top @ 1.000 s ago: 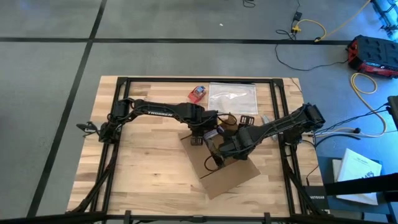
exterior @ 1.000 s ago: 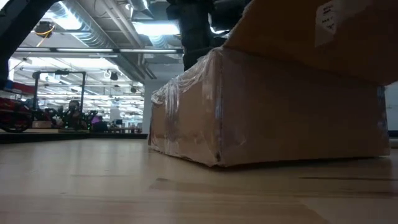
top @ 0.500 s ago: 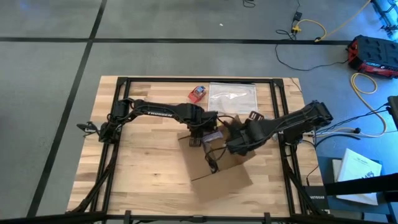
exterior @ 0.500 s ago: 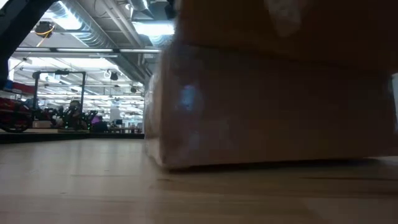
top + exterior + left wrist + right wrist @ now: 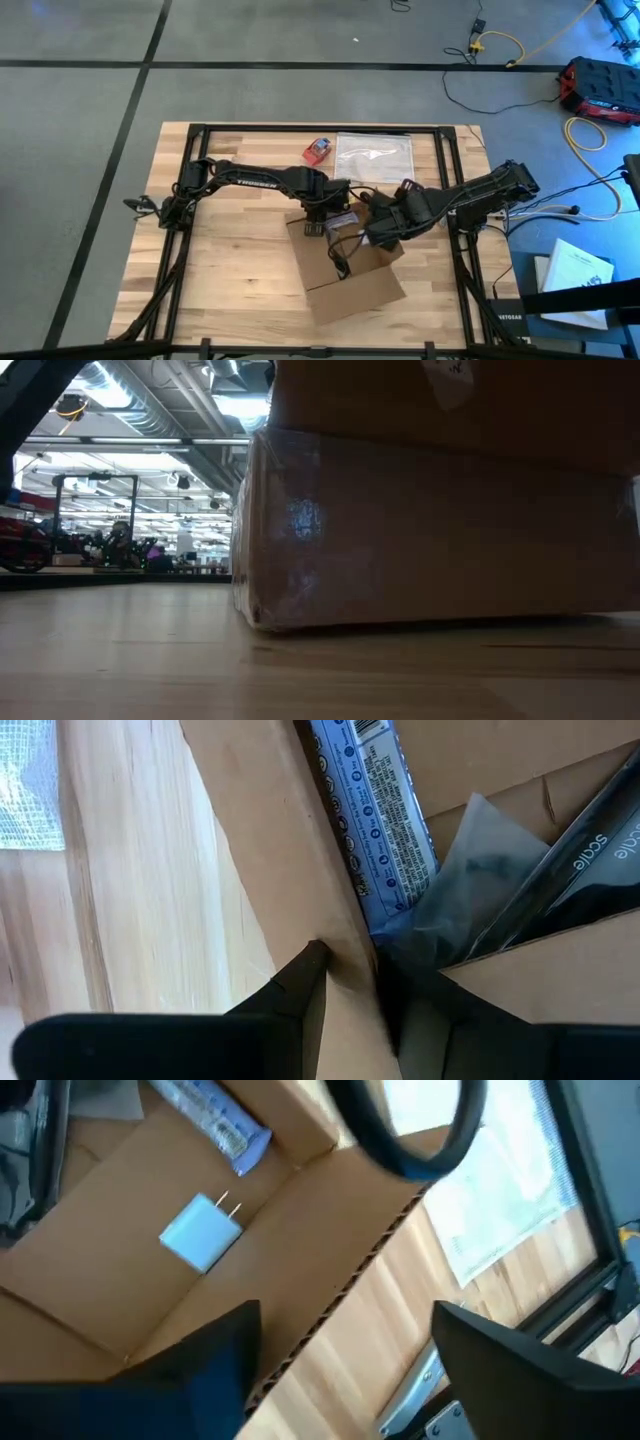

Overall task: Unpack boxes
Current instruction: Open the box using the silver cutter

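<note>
Near the middle of the wooden table [image 5: 230,260] sat the shallow cardboard box [image 5: 350,285], its taped wall glossy, flaps spread. The left gripper [image 5: 345,975] pinched one thin box wall. The right gripper [image 5: 345,1350] hung wide over the box's right-hand wall, holding nothing, beside a clear plastic bag [image 5: 373,156].
</note>
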Action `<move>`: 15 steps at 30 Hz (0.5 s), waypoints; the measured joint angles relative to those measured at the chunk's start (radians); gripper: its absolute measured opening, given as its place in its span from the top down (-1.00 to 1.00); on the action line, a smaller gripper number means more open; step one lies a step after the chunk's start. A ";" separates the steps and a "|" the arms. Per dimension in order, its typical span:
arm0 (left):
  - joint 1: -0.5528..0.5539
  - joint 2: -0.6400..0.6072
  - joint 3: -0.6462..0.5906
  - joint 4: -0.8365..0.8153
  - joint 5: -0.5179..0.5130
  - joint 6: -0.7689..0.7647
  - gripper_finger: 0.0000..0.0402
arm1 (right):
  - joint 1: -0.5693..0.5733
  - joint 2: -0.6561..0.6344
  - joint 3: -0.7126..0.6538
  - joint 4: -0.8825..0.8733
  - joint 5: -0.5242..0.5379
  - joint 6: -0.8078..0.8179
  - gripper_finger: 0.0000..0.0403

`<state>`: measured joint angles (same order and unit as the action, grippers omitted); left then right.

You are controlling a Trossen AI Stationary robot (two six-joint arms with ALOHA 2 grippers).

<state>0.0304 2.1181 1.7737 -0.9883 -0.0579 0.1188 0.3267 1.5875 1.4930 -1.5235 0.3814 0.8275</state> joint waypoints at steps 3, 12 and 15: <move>-0.002 0.000 0.000 0.001 -0.003 -0.004 0.62 | 0.000 0.000 0.005 0.002 0.035 0.002 -0.62; -0.007 0.000 0.000 0.002 -0.008 -0.006 0.62 | 0.013 -0.001 0.178 0.083 0.220 -0.118 -0.58; -0.007 0.000 0.000 0.003 -0.008 -0.007 0.62 | 0.013 -0.002 0.209 0.242 0.153 -0.237 -0.52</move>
<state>0.0238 2.1185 1.7737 -0.9855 -0.0658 0.1121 0.3402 1.5860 1.7016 -1.2818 0.5346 0.5903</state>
